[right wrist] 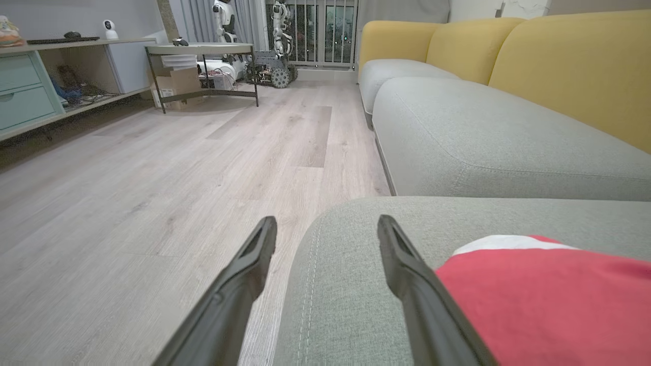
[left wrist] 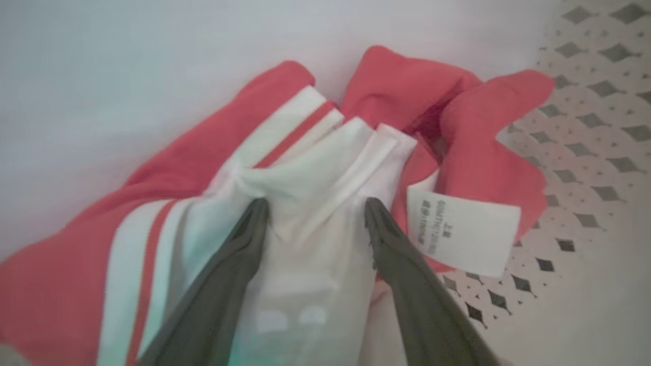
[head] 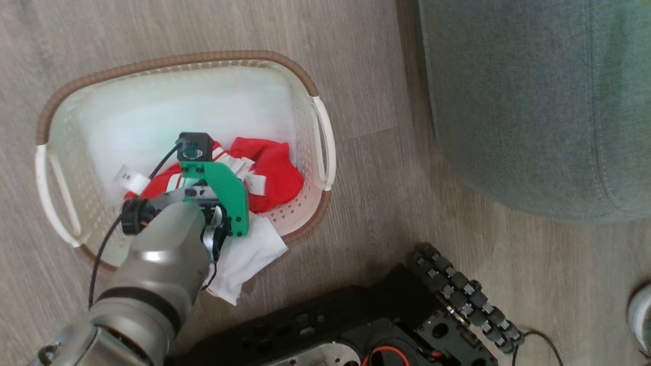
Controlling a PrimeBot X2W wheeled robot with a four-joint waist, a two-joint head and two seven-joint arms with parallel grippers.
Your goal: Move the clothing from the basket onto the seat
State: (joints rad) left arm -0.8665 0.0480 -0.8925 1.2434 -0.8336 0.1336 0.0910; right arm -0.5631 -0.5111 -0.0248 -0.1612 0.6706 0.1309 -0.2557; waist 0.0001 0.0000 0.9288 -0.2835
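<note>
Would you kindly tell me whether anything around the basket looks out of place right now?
Yes: a white cloth hangs over the near rim of the basket and spills onto the floor, instead of lying inside with the red clothing. Whether it is part of that clothing is unclear. A red garment also lies outside the basket, on the grey sofa.

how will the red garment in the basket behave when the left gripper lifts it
Probably floppy: the red garment lies crumpled in the basket, so it should sag from the left gripper. Likely light, being thin fabric. The bunched white panel between its open jaws may slip if pinched shallowly.
</note>
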